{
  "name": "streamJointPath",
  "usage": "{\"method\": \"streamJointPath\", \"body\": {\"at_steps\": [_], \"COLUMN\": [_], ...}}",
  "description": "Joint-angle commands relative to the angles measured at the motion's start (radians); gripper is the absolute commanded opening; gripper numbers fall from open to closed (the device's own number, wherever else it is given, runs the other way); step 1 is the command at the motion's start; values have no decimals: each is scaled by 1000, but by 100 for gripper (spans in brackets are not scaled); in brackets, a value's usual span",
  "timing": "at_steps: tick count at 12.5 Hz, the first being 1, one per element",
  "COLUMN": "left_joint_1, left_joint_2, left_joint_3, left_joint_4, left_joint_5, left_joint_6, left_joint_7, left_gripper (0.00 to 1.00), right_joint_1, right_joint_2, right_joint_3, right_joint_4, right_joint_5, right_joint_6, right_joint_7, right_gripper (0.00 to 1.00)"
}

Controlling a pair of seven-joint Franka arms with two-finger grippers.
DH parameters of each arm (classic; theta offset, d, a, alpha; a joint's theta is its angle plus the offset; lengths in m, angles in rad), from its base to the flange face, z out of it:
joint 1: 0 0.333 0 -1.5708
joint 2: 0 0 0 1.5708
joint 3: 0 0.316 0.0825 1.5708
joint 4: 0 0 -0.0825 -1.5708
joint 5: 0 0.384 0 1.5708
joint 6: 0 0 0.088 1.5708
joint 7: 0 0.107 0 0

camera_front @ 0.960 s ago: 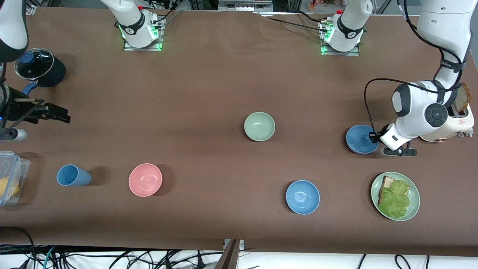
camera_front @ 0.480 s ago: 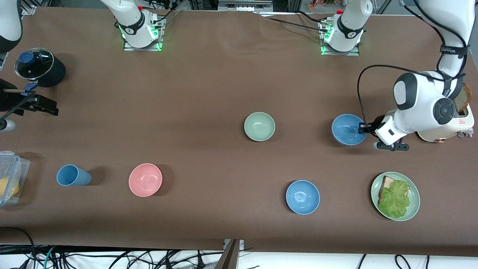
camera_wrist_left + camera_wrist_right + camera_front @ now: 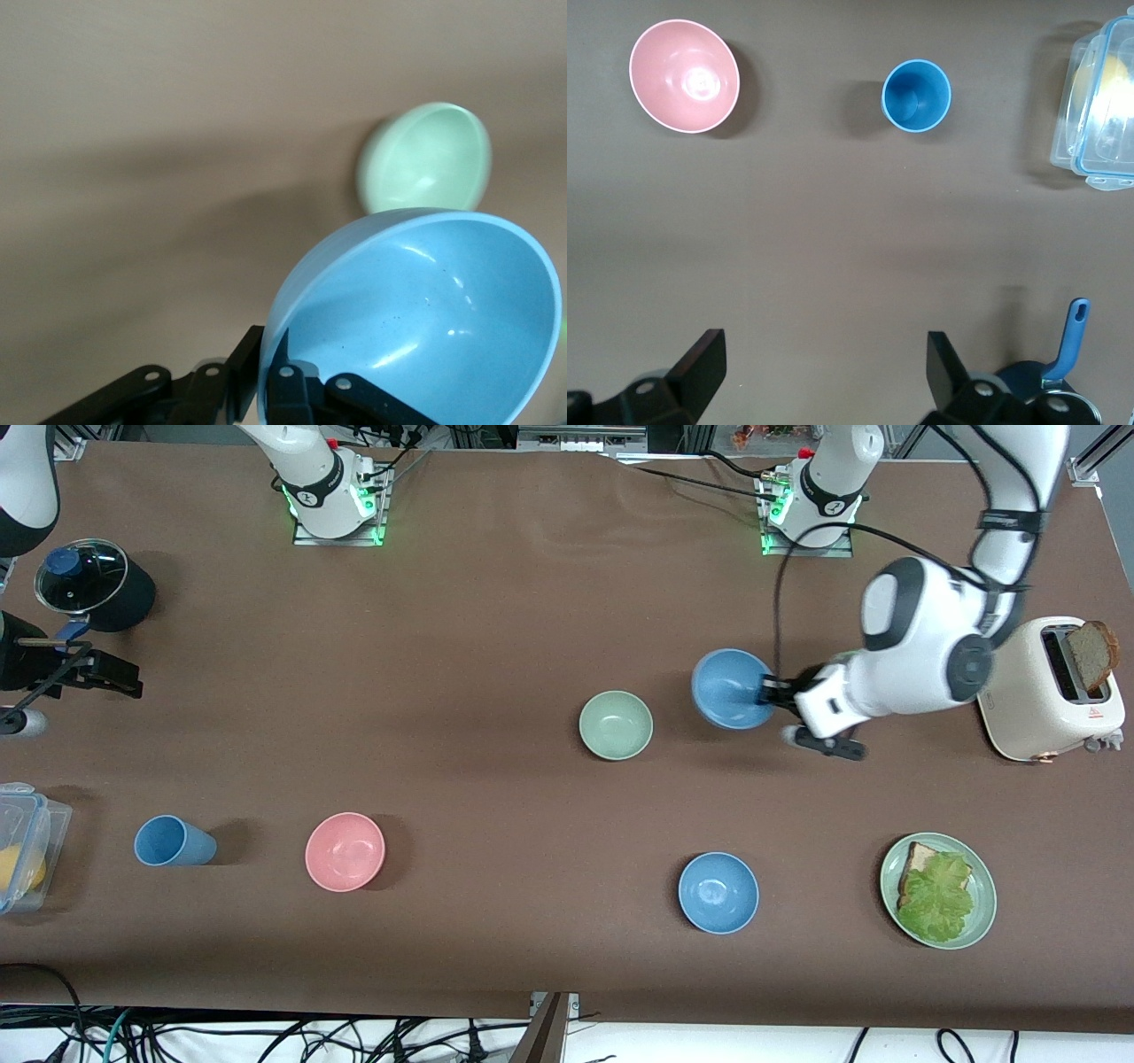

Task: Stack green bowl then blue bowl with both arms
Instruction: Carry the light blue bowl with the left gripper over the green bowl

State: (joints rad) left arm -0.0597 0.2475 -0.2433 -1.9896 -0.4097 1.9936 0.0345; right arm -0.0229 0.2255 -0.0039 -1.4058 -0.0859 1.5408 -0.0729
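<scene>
Carried in from beside the toaster [image 3: 1054, 686], the blue bowl [image 3: 728, 688] is now held by its rim in the clamped left claw [image 3: 769, 693] just short of the green bowl [image 3: 616, 724], unstacked mid-desk, while the right claw [image 3: 824, 367] is kept wide open, empty, waiting beside the pot [image 3: 93, 584].

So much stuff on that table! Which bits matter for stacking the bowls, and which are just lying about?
In the job: green bowl; blue bowl, held by the left gripper.

Lying about: second blue bowl, pink bowl, cup, sandwich plate, toaster, pot, plastic box.
</scene>
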Motion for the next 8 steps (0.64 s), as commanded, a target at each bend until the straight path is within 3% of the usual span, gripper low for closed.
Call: {"method": "streamJointPath", "body": {"at_steps": [1,4,8], "left_joint_1": [-89,-160,-189], "left_joint_2": [65,142,205], "left_joint_3": [-17,-19,-17], "left_joint_4": [37,79,126], "left_joint_5": [-43,-35,-29], "left_joint_6": [72,204,235], "left_joint_7": [-146,-248,-263], "left_gripper": [0,0,0], "right_joint_1": [3,0,6], "right_joint_2": [-17,-17,-12], "right_joint_3": [7,5,12], "right_joint_4": [-6,-4,-4], "right_joint_5": [-15,-15,-14], "right_joint_6": [1,2,4], "right_joint_7": [-12,-12,-4], "right_gripper": [100,100,100]}}
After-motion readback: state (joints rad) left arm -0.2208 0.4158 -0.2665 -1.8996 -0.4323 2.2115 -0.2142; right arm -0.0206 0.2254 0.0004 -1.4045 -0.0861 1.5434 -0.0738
